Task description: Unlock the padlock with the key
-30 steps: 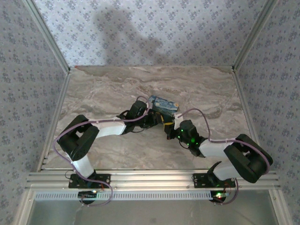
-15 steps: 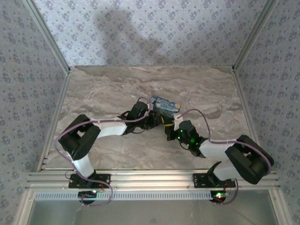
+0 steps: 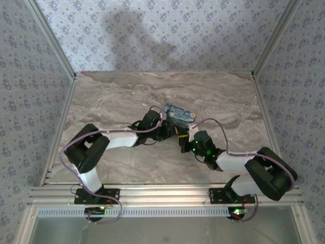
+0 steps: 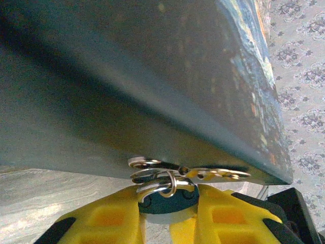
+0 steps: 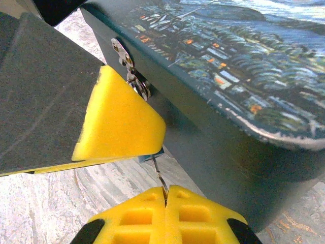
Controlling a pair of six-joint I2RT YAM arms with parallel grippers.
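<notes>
Left claw clamps padlock at the box hasp. Right claw pinches key, tip just under lock. I'd align the blade straight and feed slowly; skew likely bends it.

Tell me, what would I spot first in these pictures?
The swirly painted box in the middle of the table grabs you first. At its latch, the left gripper squeezes the little padlock between yellow pads. The right gripper pinches the thin key close to the box's side.
</notes>
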